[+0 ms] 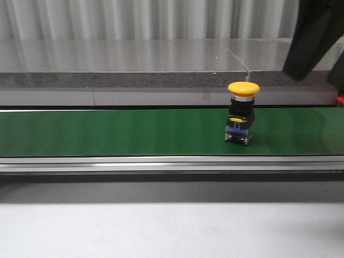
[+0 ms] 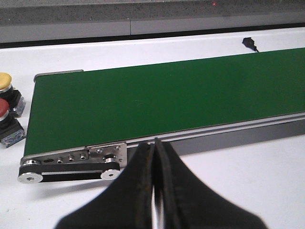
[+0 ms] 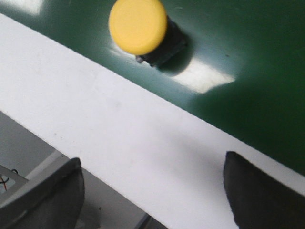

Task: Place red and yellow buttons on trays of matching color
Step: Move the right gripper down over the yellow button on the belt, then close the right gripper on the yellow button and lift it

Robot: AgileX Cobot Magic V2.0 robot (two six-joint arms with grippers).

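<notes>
Yellow button [image 1: 243, 87] is seen standing upright on the green belt [image 1: 107, 131], toward the belt's right end in the front view, nearer its front edge than its back edge. Its black body and a blue-grey base are shown below the cap. In the right wrist view the same cap [image 3: 138, 25] is viewed from above, close to the belt edge that borders the white desk [image 3: 119, 143]. The right gripper [image 3: 152, 191] is held over the desk with its fingers [image 3: 255, 191] spread wide apart, nothing between them, and the button is not touched.

The left gripper [image 2: 155, 191] is seen with its fingers pressed together, nothing visibly between them, just beside the belt's roller end [image 2: 71, 167]. Off that end of the belt, on the desk, a second yellow button [image 2: 5, 83] and a red button [image 2: 4, 112] are set close together, each on a black body.
</notes>
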